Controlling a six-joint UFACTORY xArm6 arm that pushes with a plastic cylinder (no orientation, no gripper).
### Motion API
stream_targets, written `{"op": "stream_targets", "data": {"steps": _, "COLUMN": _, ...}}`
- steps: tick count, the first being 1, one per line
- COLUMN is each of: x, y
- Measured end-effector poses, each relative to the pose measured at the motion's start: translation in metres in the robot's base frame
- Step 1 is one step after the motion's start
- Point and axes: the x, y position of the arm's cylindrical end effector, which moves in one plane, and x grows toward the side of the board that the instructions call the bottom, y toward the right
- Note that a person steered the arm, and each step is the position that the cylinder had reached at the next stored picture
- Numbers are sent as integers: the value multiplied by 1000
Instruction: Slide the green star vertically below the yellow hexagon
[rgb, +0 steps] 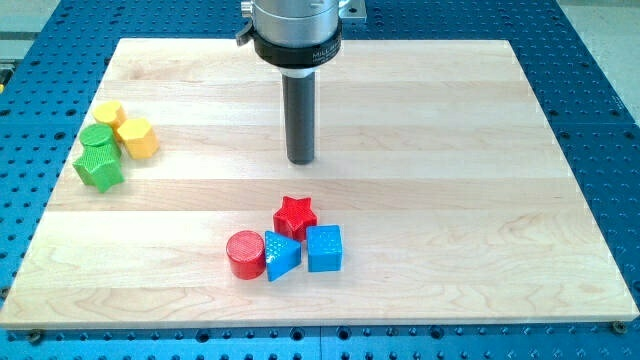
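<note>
The green star (99, 169) lies at the view's left edge of the wooden board (450, 150). The yellow hexagon (137, 138) sits just up and to the right of it, close by or touching. A green round block (97, 137) lies right above the star, and another yellow block (108, 113) lies above that. My tip (301, 160) stands on the board near the middle, far to the right of this cluster and touching no block.
Below my tip, a second cluster lies toward the view's bottom: a red star (295, 214), a red cylinder (245, 254), a blue triangle (281, 256) and a blue cube (324, 248). Blue perforated table surrounds the board.
</note>
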Motion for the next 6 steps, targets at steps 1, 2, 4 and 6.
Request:
{"op": "stream_targets", "data": {"steps": 1, "x": 0, "y": 0}}
{"op": "stream_targets", "data": {"steps": 2, "x": 0, "y": 19}}
{"op": "stream_targets", "data": {"steps": 4, "x": -11, "y": -5}}
{"op": "stream_targets", "data": {"steps": 6, "x": 48, "y": -55}}
